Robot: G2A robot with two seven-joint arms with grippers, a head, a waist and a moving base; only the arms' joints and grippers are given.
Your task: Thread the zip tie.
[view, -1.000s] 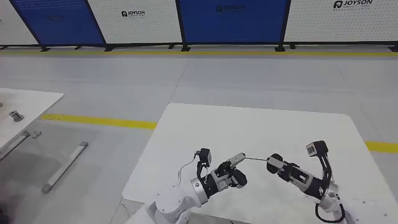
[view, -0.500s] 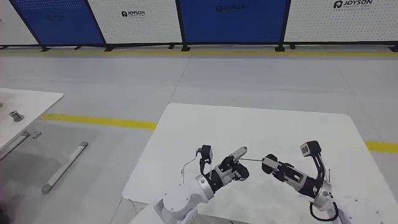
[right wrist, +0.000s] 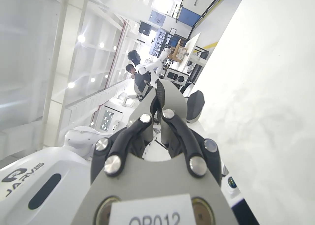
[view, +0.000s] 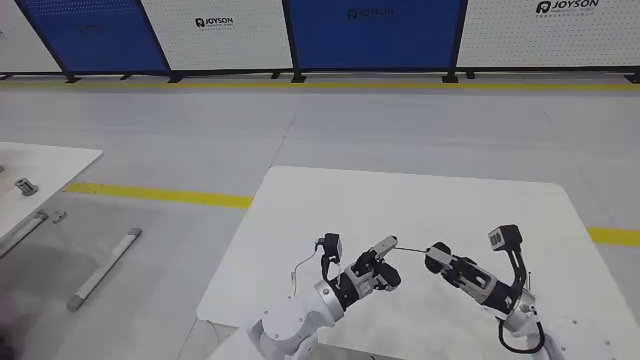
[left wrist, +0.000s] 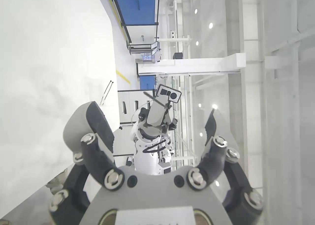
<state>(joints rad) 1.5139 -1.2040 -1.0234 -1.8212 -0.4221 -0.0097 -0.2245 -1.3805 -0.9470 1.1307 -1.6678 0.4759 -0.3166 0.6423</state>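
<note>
Top view: two robot arms face each other over the near part of a white table [view: 400, 200]. The right gripper [view: 433, 257] has its fingers pressed together, pinching one end of a thin dark zip tie [view: 412, 251]. The tie sticks out level toward the left gripper [view: 388, 260], and its free tip lies just beside that gripper's spread fingers.

From the left wrist, the left gripper's fingers [left wrist: 98, 122] stand wide apart, with the tie [left wrist: 153, 98] farther off. The right wrist shows the right gripper [right wrist: 157, 87] closed to a point.

White and blue wall panels [view: 215, 20] carry small printed logos. A white printed label [right wrist: 150, 208] sits on the right gripper's base.

Compared with half a second ago, the right gripper and tie sit slightly farther from the left gripper, which is unchanged.
</note>
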